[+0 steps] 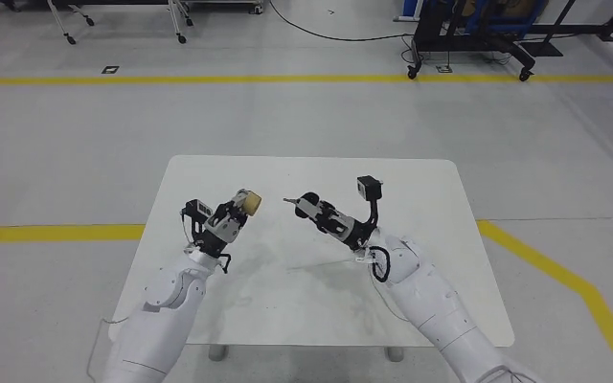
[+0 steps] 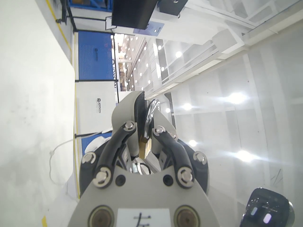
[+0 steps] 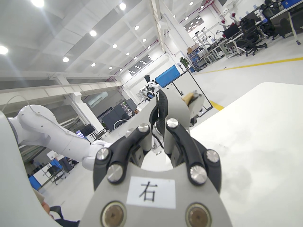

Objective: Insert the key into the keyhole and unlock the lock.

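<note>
Brass padlock (image 1: 250,201) clenched in left gripper (image 1: 238,207), brass end facing 3 o'clock; key (image 1: 290,201) pinched in right gripper (image 1: 305,205), blade pointing 9 o'clock toward padlock, not touching

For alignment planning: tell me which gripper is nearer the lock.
Left. The left gripper is clamped on the lock itself; the right gripper, holding the key, is across a gap from it.

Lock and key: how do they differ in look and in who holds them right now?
The lock is a chunky brass-coloured block; the key is a thin sliver. The lock sits in the left gripper, the key in the right gripper. Both are held above the table, facing each other with a gap, so not yet joined.
</note>
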{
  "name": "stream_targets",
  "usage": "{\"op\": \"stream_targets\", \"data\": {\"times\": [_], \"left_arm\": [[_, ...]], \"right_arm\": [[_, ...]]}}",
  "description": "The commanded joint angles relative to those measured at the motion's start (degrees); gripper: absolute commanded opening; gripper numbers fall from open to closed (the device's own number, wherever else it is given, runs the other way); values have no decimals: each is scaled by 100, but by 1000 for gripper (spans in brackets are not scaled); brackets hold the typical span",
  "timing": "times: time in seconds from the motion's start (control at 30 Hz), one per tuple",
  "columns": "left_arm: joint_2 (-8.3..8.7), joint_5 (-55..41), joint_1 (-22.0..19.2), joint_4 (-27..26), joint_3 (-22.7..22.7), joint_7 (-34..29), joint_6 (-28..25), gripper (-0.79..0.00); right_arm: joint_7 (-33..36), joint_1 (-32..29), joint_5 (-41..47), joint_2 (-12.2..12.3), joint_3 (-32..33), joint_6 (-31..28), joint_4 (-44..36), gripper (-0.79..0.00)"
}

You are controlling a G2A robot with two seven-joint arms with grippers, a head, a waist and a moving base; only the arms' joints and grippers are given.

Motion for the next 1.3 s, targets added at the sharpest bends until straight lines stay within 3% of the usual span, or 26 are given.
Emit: {"op": "stream_targets", "data": {"times": [0.0, 0.13, 0.33, 0.57, 1.27], "left_arm": [[-36, 304, -6, 20, 89, 303, -384, -785], [-107, 993, 31, 71, 275, 828, -982, -785], [-156, 1952, 112, 10, 377, 1352, -1255, -785], [-179, 2309, 244, -95, 323, 1571, -1304, -785], [-237, 2491, 405, -251, 197, 1554, -1184, -785]], "right_arm": [[-97, -89, -193, 12, 52, 261, -62, -785], [-144, -309, -220, 8, -28, 528, -261, -785], [132, -342, 344, -27, -244, 920, -354, -785], [270, -131, 510, -90, -431, 1198, -94, -785], [193, 84, 548, -211, -647, 1207, 184, -785]]}}
